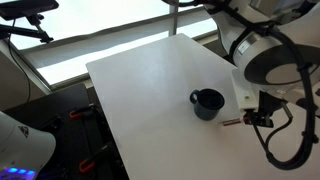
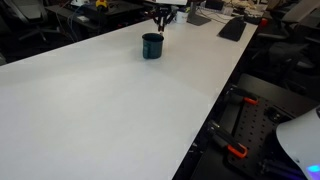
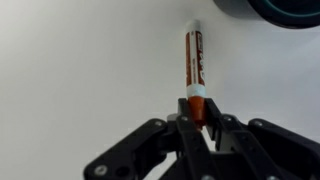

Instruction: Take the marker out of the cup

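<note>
The marker (image 3: 195, 62) is red and dark with a white tip. It points away from my gripper (image 3: 198, 112), whose fingers are shut on its red end. It is outside the cup, low over the white table; I cannot tell whether it touches. The dark navy cup (image 3: 278, 10) shows as a rim at the top right of the wrist view. In an exterior view the cup (image 1: 207, 102) stands upright near the table's edge, with the marker (image 1: 230, 121) beside it and the gripper (image 1: 256, 118) just past it. The cup (image 2: 152, 46) and gripper (image 2: 160, 18) also show far away.
The white table (image 1: 140, 80) ends close to the gripper. Black equipment and cables (image 1: 285, 140) hang past that edge. A keyboard-like item (image 2: 232, 28) lies at the table's far end. Red-handled tools (image 2: 235, 152) are beside the table.
</note>
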You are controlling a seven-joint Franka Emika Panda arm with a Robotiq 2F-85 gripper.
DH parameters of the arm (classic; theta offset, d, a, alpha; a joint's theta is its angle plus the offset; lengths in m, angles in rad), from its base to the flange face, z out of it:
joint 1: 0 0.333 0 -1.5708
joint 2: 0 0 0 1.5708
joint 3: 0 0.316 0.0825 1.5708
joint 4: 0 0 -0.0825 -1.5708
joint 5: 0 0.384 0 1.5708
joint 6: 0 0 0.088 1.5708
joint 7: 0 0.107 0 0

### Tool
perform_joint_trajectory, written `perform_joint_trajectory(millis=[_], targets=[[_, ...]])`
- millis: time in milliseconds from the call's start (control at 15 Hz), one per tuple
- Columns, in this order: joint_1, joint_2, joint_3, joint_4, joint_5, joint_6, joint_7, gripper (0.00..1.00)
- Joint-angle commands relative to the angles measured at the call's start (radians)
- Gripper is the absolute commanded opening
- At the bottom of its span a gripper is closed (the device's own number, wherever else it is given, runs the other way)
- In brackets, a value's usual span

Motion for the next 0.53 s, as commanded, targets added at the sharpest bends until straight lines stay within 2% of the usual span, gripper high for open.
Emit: perform_joint_trajectory(millis=[0, 67, 133, 333, 467], targets=[[0.008, 0.028, -0.015, 0.050, -0.019, -0.056, 0.018, 0.05], [0.011, 0.028, -0.019, 0.053, -0.027, -0.065, 0.019, 0.44], [-0.001, 0.012, -0.002, 0.022, -0.008, -0.023, 0.000, 0.22], [-0.001, 0.021, -0.003, 0.029, -0.012, -0.032, 0.000, 0.43], [-0.001, 0.024, -0.003, 0.030, -0.013, -0.032, 0.000, 0.44]])
